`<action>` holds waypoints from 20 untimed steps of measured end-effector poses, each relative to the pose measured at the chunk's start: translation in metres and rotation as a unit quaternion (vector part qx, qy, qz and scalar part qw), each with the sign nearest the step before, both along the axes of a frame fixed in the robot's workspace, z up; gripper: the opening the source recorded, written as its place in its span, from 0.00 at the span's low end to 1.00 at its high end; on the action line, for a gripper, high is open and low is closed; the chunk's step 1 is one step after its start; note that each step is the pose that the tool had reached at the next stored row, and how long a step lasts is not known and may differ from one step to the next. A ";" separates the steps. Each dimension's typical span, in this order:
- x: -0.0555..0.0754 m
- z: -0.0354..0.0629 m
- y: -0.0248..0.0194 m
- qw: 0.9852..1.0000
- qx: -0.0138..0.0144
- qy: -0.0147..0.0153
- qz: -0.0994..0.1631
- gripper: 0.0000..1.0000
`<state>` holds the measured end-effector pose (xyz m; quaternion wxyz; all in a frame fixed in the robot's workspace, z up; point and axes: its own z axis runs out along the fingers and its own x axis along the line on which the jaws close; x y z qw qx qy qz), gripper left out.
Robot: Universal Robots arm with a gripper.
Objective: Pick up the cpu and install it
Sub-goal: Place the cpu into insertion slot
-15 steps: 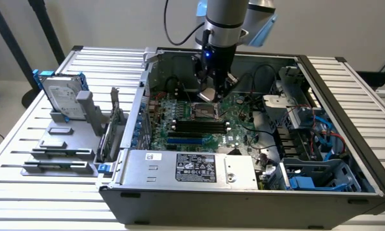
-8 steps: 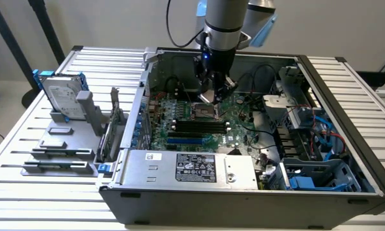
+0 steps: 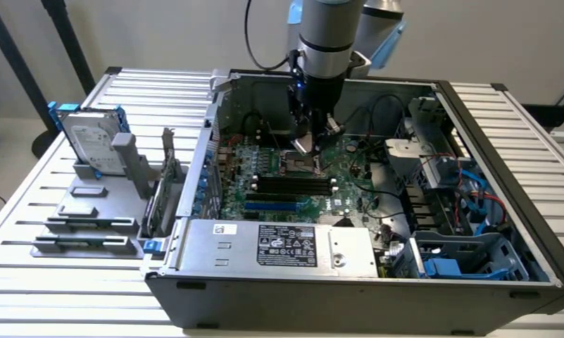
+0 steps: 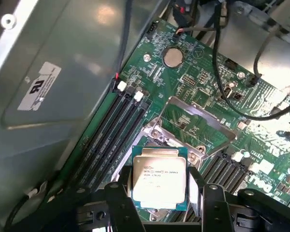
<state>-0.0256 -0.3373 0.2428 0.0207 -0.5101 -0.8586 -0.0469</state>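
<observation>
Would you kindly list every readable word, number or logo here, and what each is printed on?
Little text reads for certain.
The flat square silver-topped cpu: dark print, 'INTEL XEON', the rest too blurred.
The white sticker on grey case wall: bold mark, small print, too blurred.
The dark label on silver power supply box: too small.
The pale label on silver hard drive in blue frame: too small.

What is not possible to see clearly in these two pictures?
- Pins of the socket: wrist view, covered by the cpu.
- Most print on the cpu: wrist view, too small to read.
- Contact of cpu and socket: exterior view, too small, under the hand.
</observation>
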 end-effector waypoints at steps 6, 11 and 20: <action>0.000 -0.0049 0.0000 0.999 0.000 0.000 -0.054 0.55; 0.000 -0.0091 0.0000 0.995 0.000 0.000 -0.100 0.55; -0.001 -0.0130 0.0000 0.985 0.000 0.000 -0.172 0.55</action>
